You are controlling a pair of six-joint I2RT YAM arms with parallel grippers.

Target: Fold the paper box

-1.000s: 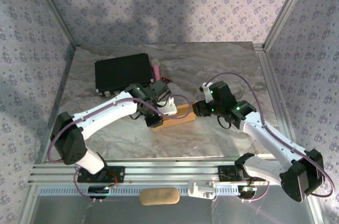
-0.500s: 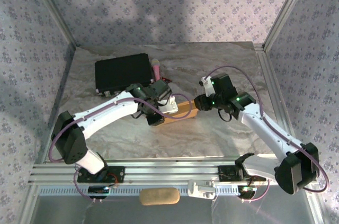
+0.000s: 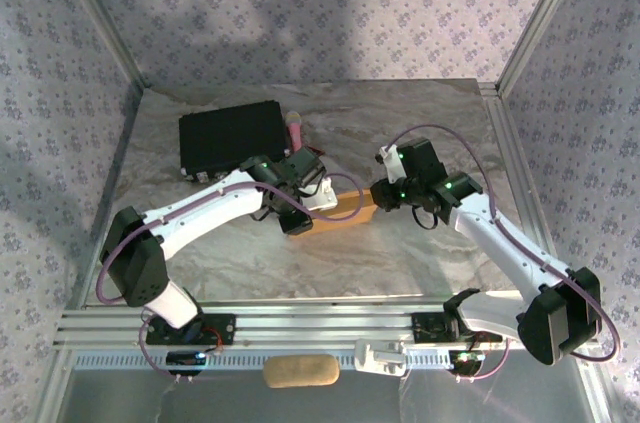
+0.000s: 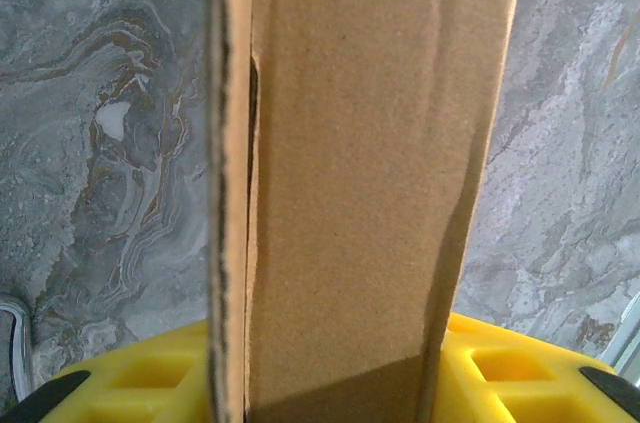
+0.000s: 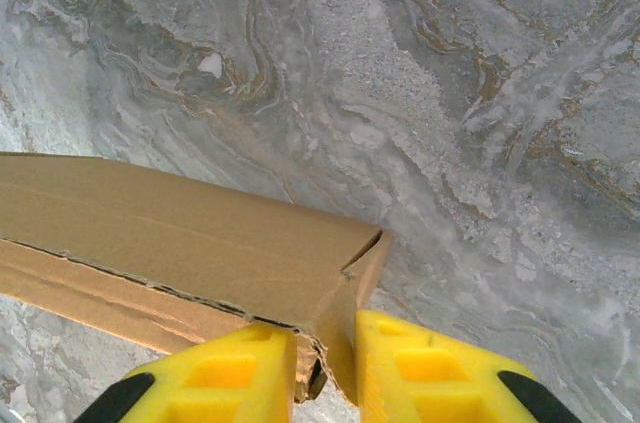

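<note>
Top external: right fingers (image 5: 420, 373) are still part open around the paper box (image 3: 340, 211) — left fingers (image 4: 520, 373) clamp its other end.

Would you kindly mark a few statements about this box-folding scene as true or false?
1. The paper box lies between the left hand and the right hand. True.
2. The black case sits at the far right. False: it sits at the far left.
3. In the right wrist view, yellow fingers straddle one end corner of the box. True.
4. The pink microphone rests on top of the box. False: it lies beside the black case, apart from the box.
</note>
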